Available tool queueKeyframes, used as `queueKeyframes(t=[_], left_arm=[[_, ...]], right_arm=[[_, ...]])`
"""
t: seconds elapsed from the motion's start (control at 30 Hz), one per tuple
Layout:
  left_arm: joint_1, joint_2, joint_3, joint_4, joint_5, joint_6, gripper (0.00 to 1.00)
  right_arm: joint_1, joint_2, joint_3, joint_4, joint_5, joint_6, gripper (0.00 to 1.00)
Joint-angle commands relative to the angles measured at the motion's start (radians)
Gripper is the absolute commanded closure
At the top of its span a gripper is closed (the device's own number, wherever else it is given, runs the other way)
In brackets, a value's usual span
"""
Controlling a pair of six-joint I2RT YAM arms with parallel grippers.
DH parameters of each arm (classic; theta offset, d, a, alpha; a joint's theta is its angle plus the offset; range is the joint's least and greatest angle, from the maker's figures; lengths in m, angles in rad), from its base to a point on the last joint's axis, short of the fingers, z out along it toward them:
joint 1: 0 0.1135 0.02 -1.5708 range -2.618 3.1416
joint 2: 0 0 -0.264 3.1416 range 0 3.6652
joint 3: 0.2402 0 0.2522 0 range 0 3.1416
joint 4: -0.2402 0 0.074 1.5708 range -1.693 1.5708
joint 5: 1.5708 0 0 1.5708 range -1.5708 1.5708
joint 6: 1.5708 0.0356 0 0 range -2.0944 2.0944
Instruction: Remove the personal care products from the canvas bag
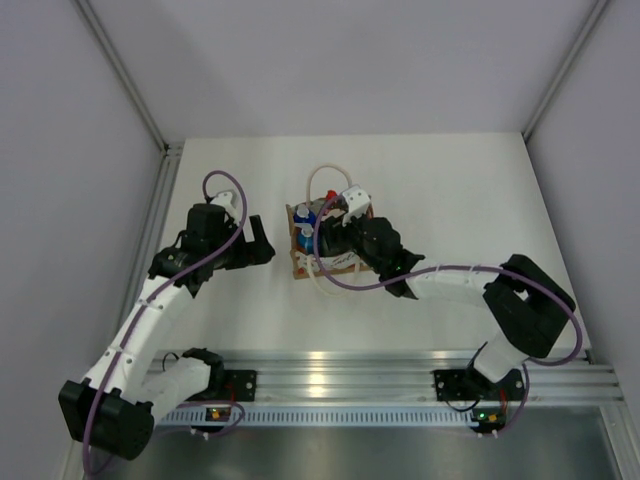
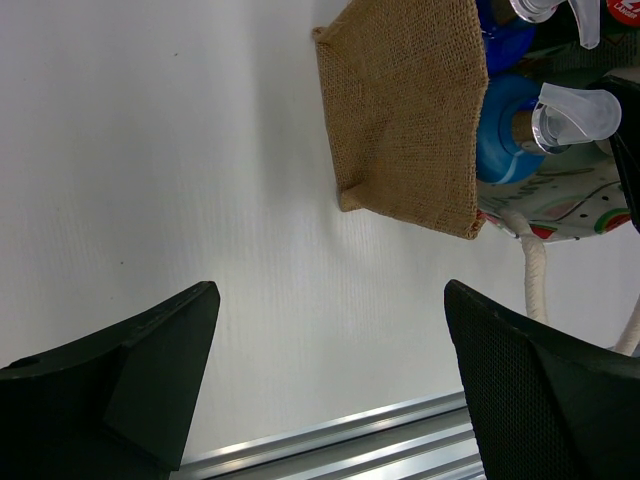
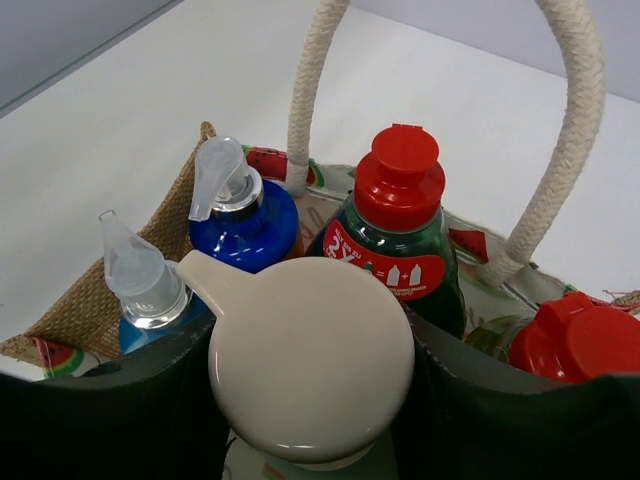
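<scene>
canvas bag [image 2: 405,110], tan weave (rope handles [image 3: 575,120])

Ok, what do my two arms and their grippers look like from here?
Both arms match: the left arm and right arm have white links with black joints, and a purple cable loops along each. The left gripper and right gripper have two broad black fingers.

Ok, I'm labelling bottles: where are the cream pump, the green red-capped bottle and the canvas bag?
cream pump [image 3: 310,360]: right wrist view, centre of round top.
green red-capped bottle [image 3: 400,185]: right wrist view, red cap.
canvas bag [image 2: 405,100]: left wrist view, woven side wall.
</scene>
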Motion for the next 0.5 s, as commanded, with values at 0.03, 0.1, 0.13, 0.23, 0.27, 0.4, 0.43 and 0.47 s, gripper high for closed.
queueKeyframes(t=[0.03,0.1,0.13,0.23,0.27,0.4,0.43,0.47], left_arm=[[-0.002,-0.012,-0.006,0.020,0.012,0.018,0.02],[-0.004,-0.012,-0.006,0.020,0.012,0.018,0.02],[-0.004,-0.012,-0.006,0.021,0.012,0.018,0.02],[-0.004,-0.012,-0.006,0.021,0.010,0.018,0.02],[-0.004,-0.010,-0.006,0.020,0.010,0.019,0.02],[-0.004,-0.007,-0.006,0.020,0.012,0.018,0.02],[-0.004,-0.007,-0.006,0.020,0.013,0.018,0.02],[-0.004,-0.007,-0.006,0.021,0.012,0.018,0.02]], right_arm=[[0.020,0.017,-0.012,0.142,-0.009,-0.039,0.51],[0.020,0.022,-0.015,0.157,-0.019,-0.052,0.56],[0.022,0.025,-0.019,0.168,-0.030,-0.052,0.59],[0.022,0.031,-0.041,0.228,-0.065,-0.089,0.66],[0.020,0.034,-0.045,0.243,-0.074,-0.095,0.69],[0.022,0.045,-0.059,0.311,-0.107,-0.129,0.84],[0.022,0.047,-0.059,0.314,-0.108,-0.131,0.89],[0.020,0.047,-0.052,0.314,-0.113,-0.134,0.92]])
